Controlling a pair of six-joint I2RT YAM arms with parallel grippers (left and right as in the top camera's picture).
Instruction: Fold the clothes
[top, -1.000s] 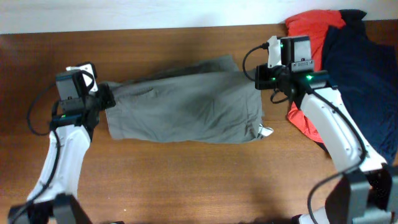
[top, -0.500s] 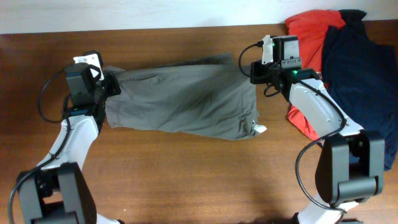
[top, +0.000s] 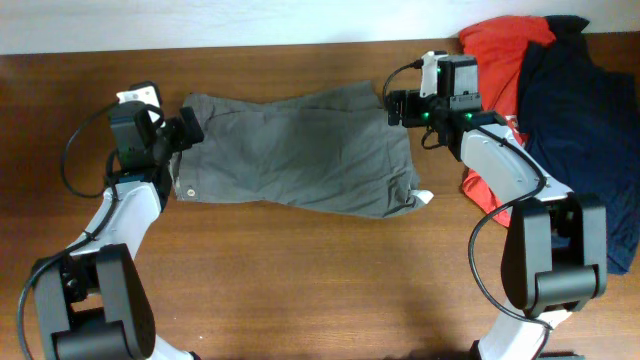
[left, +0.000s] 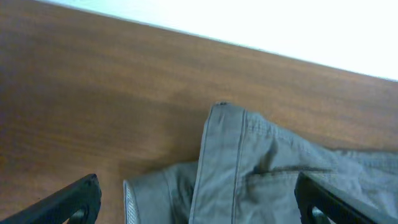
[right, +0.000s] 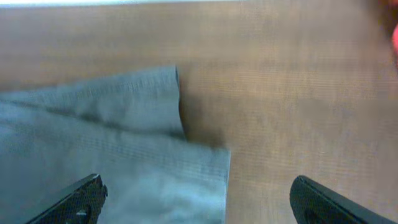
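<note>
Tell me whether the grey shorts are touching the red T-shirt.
Apart. The overhead view shows bare table between the right edge of the shorts and the red T-shirt; the right wrist view also shows wood beyond that edge.

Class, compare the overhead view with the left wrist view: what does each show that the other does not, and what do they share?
Only overhead: the whole grey-khaki shorts laid out, the right tool at their right end, the red T-shirt and the dark navy garment. Only left wrist: the stitched seam at one shorts corner up close, and the left tool, jaws wide open. Both: the shorts, the wooden table and the pale strip behind it.
</note>
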